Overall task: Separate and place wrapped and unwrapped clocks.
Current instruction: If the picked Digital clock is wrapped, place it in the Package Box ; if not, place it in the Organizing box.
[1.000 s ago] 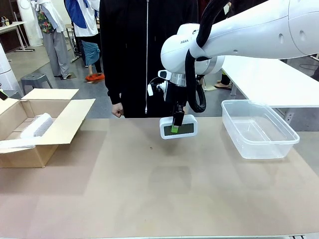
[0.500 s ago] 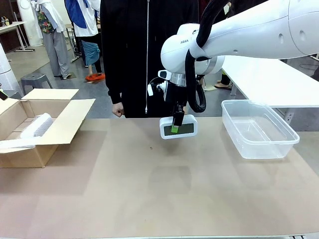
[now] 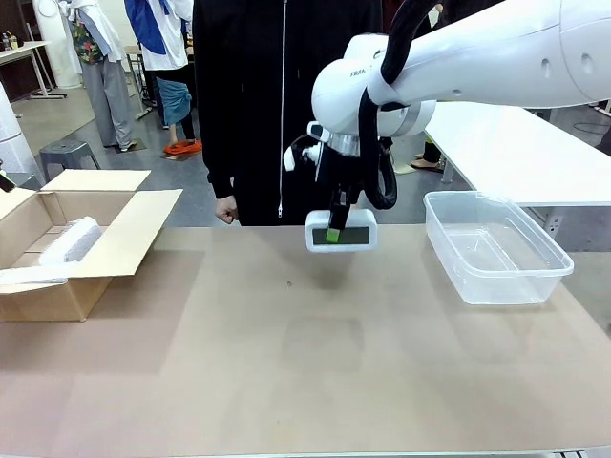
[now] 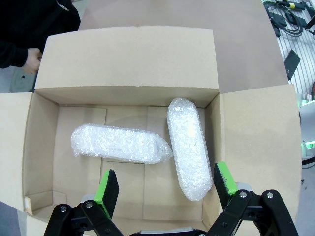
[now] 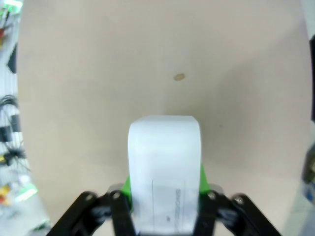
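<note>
- Your right gripper [image 3: 333, 234] is clamped on the bare white clock [image 3: 341, 232], held in the air above the table [image 3: 286, 363].
- Clear plastic tub [image 3: 496, 250] sits to its right.
- Your left gripper [image 4: 162, 189] hangs spread wide over the cardboard box [image 4: 128, 59]; two bubble-wrapped bundles [image 4: 118, 143] lie inside.

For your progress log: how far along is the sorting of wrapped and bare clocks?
Done: both wrapped bundles lie in the cardboard box. In hand: the right gripper holds the bare white clock clear of the table. Left: setting it down, likely in the clear plastic tub.
</note>
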